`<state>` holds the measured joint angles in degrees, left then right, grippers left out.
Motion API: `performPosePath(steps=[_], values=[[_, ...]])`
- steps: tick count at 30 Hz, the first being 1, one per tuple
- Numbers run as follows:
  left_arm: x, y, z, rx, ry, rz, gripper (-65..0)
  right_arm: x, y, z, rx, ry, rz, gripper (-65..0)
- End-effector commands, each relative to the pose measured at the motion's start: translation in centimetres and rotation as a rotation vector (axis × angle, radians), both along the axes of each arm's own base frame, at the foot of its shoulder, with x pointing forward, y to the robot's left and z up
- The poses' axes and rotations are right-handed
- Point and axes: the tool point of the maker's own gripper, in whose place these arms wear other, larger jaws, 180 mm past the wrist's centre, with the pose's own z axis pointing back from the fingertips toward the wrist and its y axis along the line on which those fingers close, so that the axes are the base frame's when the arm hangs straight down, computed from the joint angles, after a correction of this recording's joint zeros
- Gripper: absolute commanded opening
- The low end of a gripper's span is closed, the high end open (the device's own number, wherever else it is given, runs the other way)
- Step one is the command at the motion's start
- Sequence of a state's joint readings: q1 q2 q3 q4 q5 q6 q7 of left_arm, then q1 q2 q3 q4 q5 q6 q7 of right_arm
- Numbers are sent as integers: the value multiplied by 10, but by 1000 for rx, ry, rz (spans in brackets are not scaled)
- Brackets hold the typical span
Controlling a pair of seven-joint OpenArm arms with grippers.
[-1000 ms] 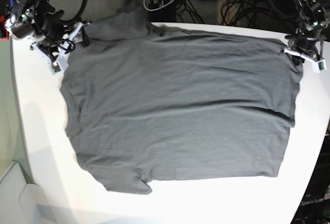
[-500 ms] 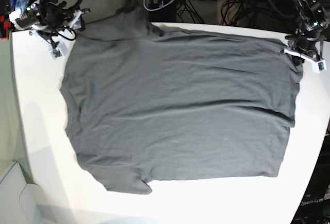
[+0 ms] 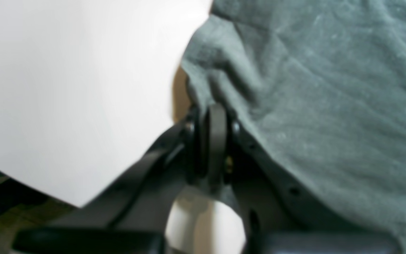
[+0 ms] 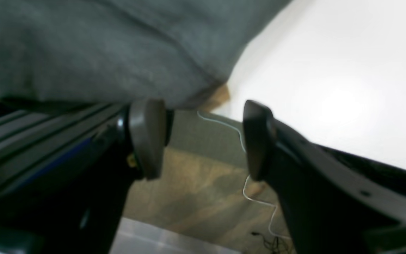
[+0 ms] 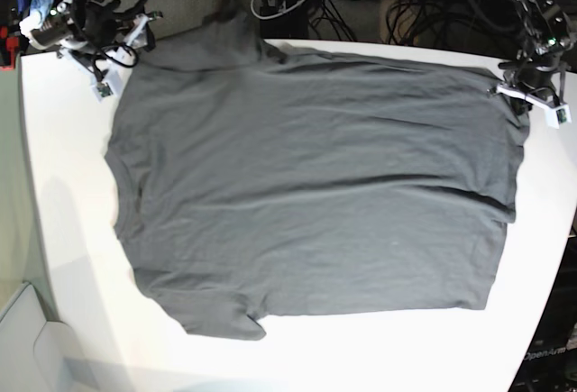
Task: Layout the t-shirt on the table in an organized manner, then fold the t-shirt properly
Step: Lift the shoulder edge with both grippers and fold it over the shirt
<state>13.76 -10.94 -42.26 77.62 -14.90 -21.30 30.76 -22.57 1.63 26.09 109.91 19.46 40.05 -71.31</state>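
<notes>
Here the dark charcoal-grey cotton short-sleeved t-shirt (image 5: 311,189) lies spread nearly flat across the large smooth white surface (image 5: 72,230), with shallow creases running along it and one sleeve hanging over the far edge. The left claw (image 3: 211,116) is pinched tight on the shirt's corner. The right claw (image 4: 203,137) gapes wide beside the cloth, holding nothing.

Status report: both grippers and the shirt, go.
Left gripper shut on the t-shirt corner. Right gripper open, empty, off the table edge. T-shirt spread flat, unfolded. Nothing in the way.
</notes>
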Motion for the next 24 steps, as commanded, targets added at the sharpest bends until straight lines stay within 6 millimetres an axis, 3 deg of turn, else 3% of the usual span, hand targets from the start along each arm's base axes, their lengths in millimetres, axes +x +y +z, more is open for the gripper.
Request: performPosePath(steps=[1, 16, 18, 24], values=[[-12, -5, -12, -15, 81, -21, -610, 6, 3, 5, 9, -31, -1, -291], [-14, -5, -13, -15, 85, -20, -612, 4, 6, -13, 51, 19, -23, -307], [-14, -5, -13, -15, 85, -20, -612, 4, 6, -13, 52, 17, -23, -360], [-12, -4, -9, -7, 76, -24, -613, 4, 12, -13, 67, 15, -27, -650]])
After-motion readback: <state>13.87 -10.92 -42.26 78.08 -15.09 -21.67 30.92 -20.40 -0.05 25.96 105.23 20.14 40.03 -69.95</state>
